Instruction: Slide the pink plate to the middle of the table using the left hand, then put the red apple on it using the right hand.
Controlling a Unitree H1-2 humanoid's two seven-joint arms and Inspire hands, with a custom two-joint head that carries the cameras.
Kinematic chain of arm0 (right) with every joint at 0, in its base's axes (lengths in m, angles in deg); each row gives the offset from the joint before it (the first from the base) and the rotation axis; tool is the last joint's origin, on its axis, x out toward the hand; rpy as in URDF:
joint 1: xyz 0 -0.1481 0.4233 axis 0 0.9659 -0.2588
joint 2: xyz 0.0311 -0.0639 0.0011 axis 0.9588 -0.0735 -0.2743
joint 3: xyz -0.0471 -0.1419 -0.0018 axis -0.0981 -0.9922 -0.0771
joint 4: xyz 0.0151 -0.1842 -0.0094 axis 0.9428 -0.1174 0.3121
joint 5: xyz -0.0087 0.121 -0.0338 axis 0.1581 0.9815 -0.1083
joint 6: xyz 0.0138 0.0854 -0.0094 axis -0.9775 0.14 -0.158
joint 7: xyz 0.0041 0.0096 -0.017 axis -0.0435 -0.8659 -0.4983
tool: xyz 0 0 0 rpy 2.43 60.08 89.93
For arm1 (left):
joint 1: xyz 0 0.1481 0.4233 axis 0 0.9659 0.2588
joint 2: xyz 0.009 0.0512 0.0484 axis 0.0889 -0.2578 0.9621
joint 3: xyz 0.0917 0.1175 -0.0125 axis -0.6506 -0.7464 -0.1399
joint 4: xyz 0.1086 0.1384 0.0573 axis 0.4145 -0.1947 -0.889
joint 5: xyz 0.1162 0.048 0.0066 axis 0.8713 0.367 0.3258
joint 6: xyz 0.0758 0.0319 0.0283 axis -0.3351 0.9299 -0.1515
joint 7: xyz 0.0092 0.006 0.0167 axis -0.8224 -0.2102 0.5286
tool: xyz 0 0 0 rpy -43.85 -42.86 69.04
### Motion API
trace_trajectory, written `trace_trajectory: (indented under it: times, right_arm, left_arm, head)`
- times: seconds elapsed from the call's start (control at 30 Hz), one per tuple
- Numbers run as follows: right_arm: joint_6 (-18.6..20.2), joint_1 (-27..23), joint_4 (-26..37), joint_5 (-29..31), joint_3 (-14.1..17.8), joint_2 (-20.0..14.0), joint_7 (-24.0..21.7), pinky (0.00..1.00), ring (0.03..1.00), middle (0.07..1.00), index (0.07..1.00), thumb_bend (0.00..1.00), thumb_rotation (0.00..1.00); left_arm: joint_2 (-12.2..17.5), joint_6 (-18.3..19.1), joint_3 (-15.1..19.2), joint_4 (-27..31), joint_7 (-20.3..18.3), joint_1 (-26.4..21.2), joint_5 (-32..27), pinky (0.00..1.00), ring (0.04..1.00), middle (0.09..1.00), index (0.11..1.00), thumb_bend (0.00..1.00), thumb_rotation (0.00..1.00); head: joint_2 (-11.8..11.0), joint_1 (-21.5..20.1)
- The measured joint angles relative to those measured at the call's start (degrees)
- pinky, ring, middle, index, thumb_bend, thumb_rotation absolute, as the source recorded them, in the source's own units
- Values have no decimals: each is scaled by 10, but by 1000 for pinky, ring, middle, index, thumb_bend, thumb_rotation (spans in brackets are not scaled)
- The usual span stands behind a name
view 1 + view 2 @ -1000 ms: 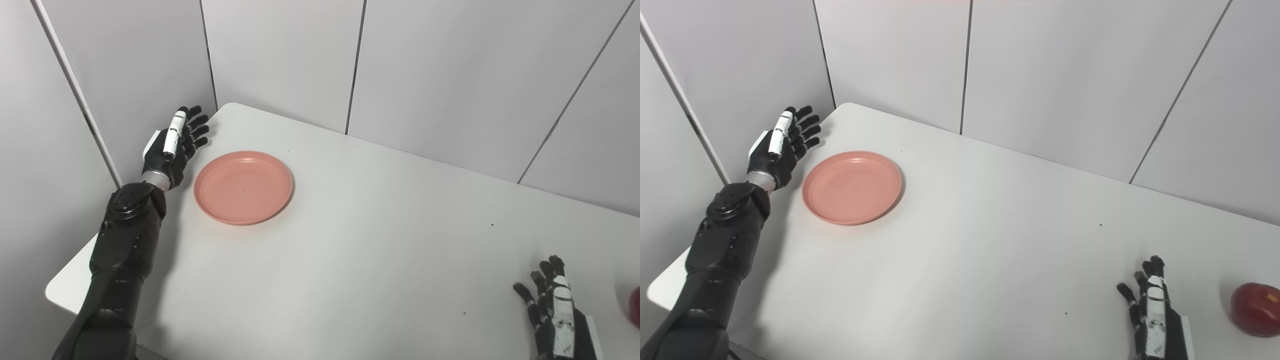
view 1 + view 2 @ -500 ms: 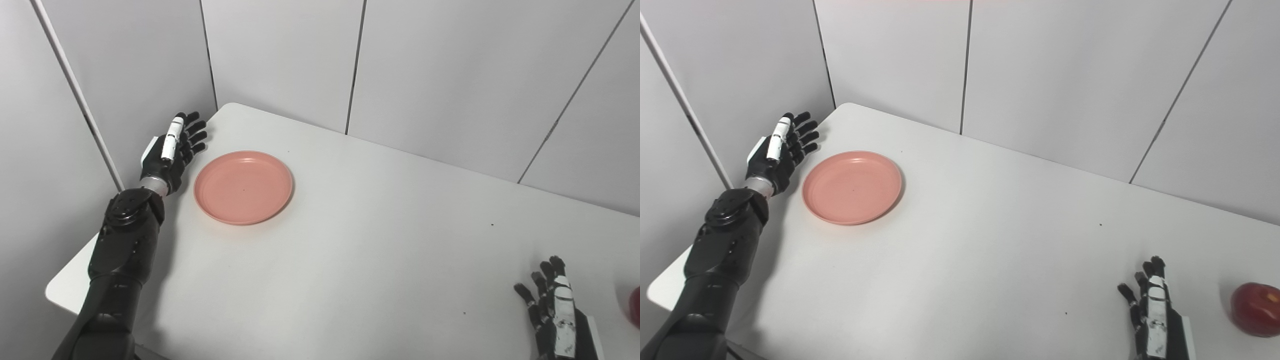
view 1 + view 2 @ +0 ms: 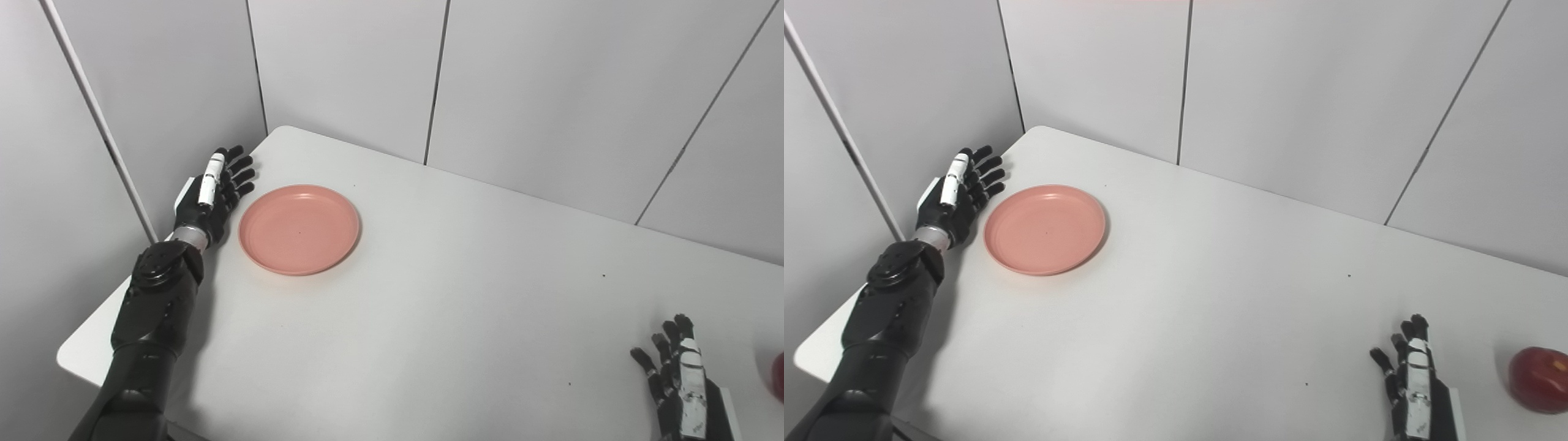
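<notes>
One pink plate (image 3: 299, 229) sits near the far left corner of the white surface (image 3: 441, 306), the left hand (image 3: 211, 195) spread wide just beside its rim, seemingly about to push rightward. The right hand (image 3: 1418, 386) waits empty-fingered near the red apple (image 3: 1537, 379).
</notes>
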Motion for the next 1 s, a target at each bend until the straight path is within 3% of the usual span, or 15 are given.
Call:
trace_trajectory:
  times: [0.17, 0.33, 0.57, 1.0]
  right_arm:
    - [1, 0, 0, 1, 0, 0, -1, 1000, 1000, 1000, 1000, 101, 1000]
    - [1, 0, 0, 1, 0, 0, -1, 1000, 1000, 1000, 1000, 97, 1000]
    - [1, 0, 0, 0, 0, 1, 1, 1000, 1000, 1000, 1000, 92, 1000]
    - [1, 0, 0, 1, 0, 2, -1, 1000, 1000, 1000, 1000, 110, 1000]
  left_arm:
    - [-3, -4, -1, -1, -6, 2, -8, 912, 912, 906, 892, 299, 1000]
    - [-4, -27, -8, -18, -14, 3, -8, 913, 916, 912, 900, 360, 1000]
    - [-4, -52, -14, -33, -37, 4, -9, 909, 911, 905, 883, 330, 1000]
    - [-27, -42, -37, -3, -48, 7, -20, 873, 883, 886, 874, 326, 1000]
  head:
    - [0, -1]
    - [1, -1]
    - [1, -2]
    - [3, -5]
